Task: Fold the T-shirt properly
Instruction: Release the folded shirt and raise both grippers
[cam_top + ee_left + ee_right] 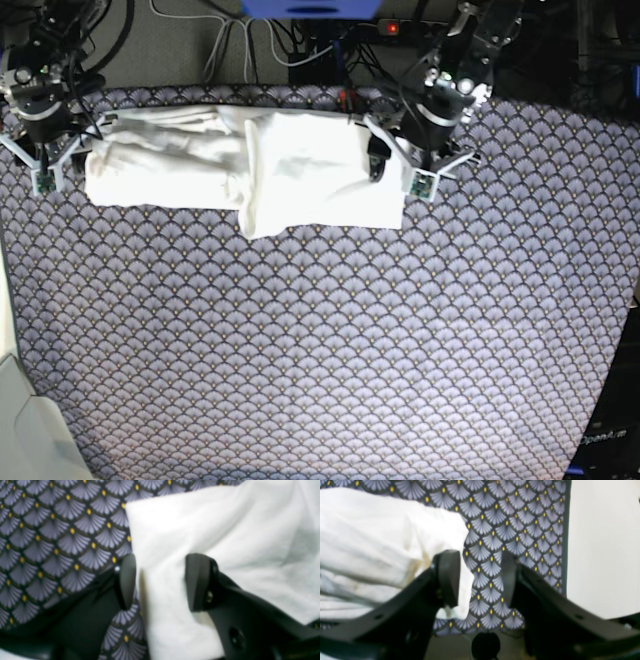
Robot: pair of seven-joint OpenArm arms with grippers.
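A patterned cloth (330, 350) of grey-violet fans with yellow dots covers the whole table, the largest thing in the base view. On its far part lies the T-shirt (250, 170), white side up and folded into a long band running left to right, with a wider folded block toward the right end and a narrower, rumpled length toward the left. No print shows on it. At the band's right end sits the left gripper (160, 582); in its wrist view the two black fingers (198, 582) stand spread apart with a corner of white fabric lying between them, one finger over the patterned cloth and the other over the shirt, not pinching it. At the band's left end sits the right gripper (478, 577); its fingers (448, 577) are also spread, the one nearer the shirt held above the fabric's edge, the other over bare cloth. A pale surface (602, 547) lies beyond the cloth's hem in the right wrist view.
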